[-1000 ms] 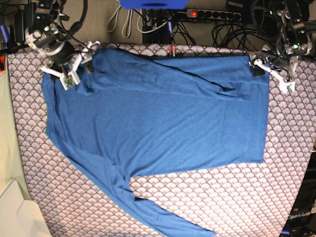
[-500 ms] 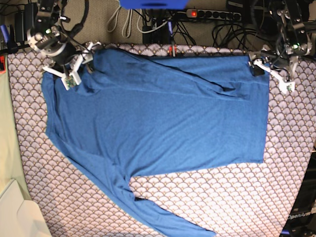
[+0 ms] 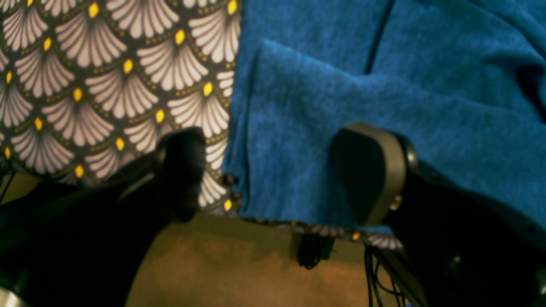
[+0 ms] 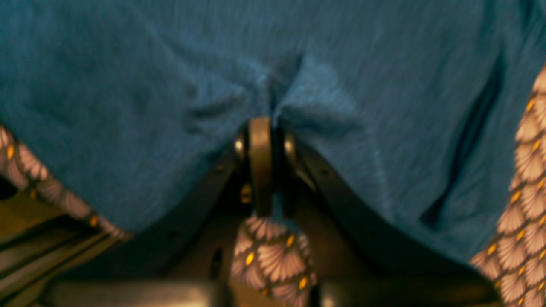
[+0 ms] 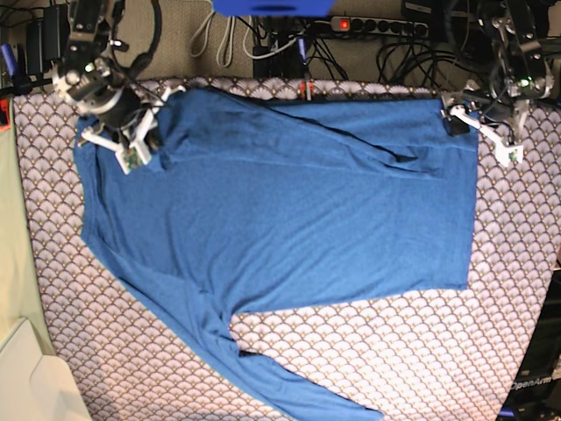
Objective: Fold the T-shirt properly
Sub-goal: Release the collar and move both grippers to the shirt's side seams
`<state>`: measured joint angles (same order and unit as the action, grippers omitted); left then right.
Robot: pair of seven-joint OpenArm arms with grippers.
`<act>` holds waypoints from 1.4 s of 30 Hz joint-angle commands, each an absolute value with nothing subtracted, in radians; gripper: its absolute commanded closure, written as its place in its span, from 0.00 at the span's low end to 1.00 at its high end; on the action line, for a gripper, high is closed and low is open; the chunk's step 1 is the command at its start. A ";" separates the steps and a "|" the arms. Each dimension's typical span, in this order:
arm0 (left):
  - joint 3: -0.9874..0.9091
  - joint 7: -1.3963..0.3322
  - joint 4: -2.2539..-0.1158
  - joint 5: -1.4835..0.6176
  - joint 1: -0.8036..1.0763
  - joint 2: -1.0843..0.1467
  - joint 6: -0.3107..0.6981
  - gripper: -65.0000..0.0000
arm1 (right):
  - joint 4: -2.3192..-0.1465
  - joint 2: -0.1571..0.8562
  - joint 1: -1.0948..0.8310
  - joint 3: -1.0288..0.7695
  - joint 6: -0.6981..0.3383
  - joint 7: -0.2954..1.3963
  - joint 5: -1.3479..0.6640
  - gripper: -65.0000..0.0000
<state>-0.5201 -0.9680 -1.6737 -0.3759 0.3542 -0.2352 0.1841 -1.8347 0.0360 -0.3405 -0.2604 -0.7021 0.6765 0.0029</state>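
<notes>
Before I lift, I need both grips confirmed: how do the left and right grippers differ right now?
The right gripper is shut, pinching a bunched fold of the T-shirt; the left gripper is open, straddling the shirt's corner without clamping it. Both sit at the shirt's far edge.

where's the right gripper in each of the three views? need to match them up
Base: right gripper at upper left, on the T-shirt near its top corner.
Right wrist: centre of frame, jaws shut, pinching a pucker of the blue fabric.
Left wrist: not in it; that view shows only the left gripper, jaws apart.
Shared landmark: the scallop-patterned table cover, also at and.
</notes>
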 commanded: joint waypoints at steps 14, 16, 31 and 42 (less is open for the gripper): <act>-0.526 -0.957 -1.693 -0.383 0.352 -0.248 0.183 0.24 | -1.828 0.062 -0.259 -0.254 -0.698 0.662 -0.007 1.00; -0.526 -0.957 -1.693 -0.383 0.352 -0.248 0.183 0.24 | -1.808 0.065 -0.243 -0.254 -0.698 0.662 -0.007 1.00; -0.526 -0.957 -1.693 -0.383 0.352 -0.248 0.183 0.24 | -1.736 0.093 -0.186 -0.254 -0.698 0.662 -0.007 1.00; -0.526 -0.957 -1.693 -0.383 0.351 -0.248 0.183 0.24 | -1.742 0.094 -0.199 -0.246 -0.698 0.662 -0.007 0.67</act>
